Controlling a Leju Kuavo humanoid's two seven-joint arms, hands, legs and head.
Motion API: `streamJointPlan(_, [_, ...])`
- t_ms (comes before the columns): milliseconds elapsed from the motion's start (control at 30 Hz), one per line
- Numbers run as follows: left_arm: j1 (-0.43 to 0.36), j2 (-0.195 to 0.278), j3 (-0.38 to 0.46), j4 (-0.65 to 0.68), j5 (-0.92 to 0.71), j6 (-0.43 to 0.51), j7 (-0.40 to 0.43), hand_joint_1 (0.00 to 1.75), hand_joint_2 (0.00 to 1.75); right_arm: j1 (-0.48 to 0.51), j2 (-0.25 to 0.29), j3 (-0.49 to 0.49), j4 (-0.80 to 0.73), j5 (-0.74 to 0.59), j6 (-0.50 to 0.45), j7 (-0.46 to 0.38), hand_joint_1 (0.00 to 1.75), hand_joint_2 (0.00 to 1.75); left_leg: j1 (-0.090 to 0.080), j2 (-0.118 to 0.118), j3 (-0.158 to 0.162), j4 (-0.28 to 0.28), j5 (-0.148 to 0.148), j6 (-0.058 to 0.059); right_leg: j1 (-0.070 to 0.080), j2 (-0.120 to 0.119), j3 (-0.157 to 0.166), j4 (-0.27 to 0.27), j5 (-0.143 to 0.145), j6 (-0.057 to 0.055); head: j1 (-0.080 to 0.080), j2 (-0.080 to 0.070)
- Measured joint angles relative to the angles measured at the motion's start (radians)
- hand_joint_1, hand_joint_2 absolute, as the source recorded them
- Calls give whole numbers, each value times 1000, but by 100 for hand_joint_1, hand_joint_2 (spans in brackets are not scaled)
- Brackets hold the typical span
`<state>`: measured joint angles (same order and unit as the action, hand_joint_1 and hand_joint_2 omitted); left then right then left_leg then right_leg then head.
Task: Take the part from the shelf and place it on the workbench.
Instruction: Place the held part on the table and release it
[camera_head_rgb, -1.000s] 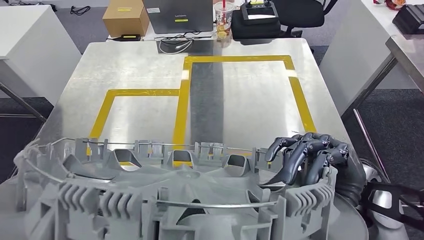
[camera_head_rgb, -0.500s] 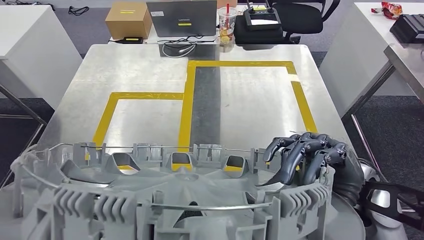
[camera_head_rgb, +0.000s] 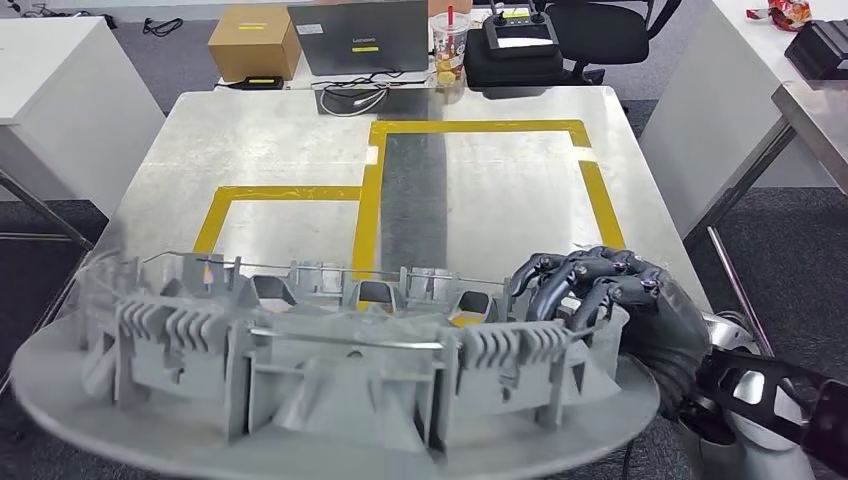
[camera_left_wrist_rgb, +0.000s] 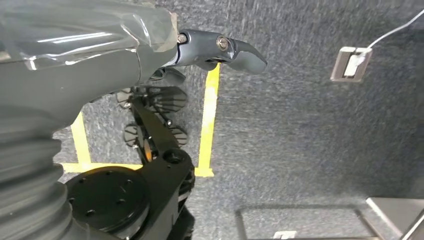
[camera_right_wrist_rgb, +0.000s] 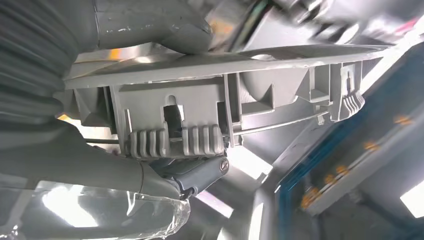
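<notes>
Right hand gripping, left hand hanging

The right hand (camera_head_rgb: 600, 290) curls its dark fingers over the part's (camera_head_rgb: 330, 370) rim; the left hand (camera_left_wrist_rgb: 220, 50) hangs above the floor, holding nothing.

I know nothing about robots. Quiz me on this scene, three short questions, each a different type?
1. True or false: the right hand grips the rim of the big grey part.
2. The tape outlines on the metal workbench are: A) yellow B) blue C) red
3. Fill in: beyond the workbench's far edge, beside the laptop, sits a cardboard ____.

Key: 1 true; 2 A; 3 box.
</notes>
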<state>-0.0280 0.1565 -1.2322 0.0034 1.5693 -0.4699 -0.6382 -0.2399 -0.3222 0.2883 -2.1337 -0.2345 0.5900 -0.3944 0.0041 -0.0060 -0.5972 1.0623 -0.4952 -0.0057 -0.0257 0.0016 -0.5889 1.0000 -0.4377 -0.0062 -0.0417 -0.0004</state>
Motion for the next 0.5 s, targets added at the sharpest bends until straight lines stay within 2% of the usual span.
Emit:
streamJointPlan(67, [4,-3,19,0,-1,15,-2,0,175,29,-4,-23,-4,239,-144,32,175,175,6,0,-60,129,-66,-11,0,-2,1,0,-1,-4,-3,0])
streamJointPlan(100, [8,-6,27,0,-1,19,-3,0,175,61,-10,-44,-5,409,-248,49,175,175,8,1,-90,190,-90,-14,1,-4,1,0,-1,-4,-3,0])
streamJointPlan(133, [13,-8,34,0,-1,19,-5,0,175,102,-20,-74,-6,600,-353,60,175,175,10,1,-108,224,-97,-15,1,-8,0,0,-2,-4,-3,0])
streamJointPlan(167, [21,-10,39,0,-1,15,-5,0,175,142,-29,-110,-4,786,-439,59,175,175,11,2,-107,218,-86,-16,1,-11,-1,1,-2,-4,-3,0])
streamJointPlan(200, [30,-11,43,0,-1,10,-5,0,175,173,-36,-149,-2,944,-494,52,175,175,13,2,-82,169,-56,-15,0,-12,-1,1,-3,-3,-3,0])
streamJointPlan(267, [45,-10,49,0,-1,2,-5,0,175,212,-41,-219,4,1133,-542,45,175,175,14,3,-7,27,3,-13,1,-11,-1,1,-3,2,-3,0])
streamJointPlan(300, [49,-11,50,0,-1,0,-5,0,175,227,-41,-246,9,1154,-548,48,175,175,13,3,20,-24,18,-9,2,-9,-1,2,-3,7,-3,0])
streamJointPlan(333, [51,-11,52,0,-1,-1,-5,0,175,240,-41,-267,16,1137,-552,52,175,175,10,3,32,-50,21,-4,2,-7,-2,2,-2,13,-2,0])
streamJointPlan(433, [55,-10,60,0,-1,-3,-5,0,175,261,-39,-299,30,1062,-564,64,175,175,2,8,39,-64,23,20,-2,0,-5,-2,2,32,1,0])
streamJointPlan(500, [52,-8,65,0,-1,-7,-5,0,175,267,-38,-306,37,1073,-570,75,175,175,4,10,51,-80,35,38,-2,-1,-26,41,-21,34,4,0])
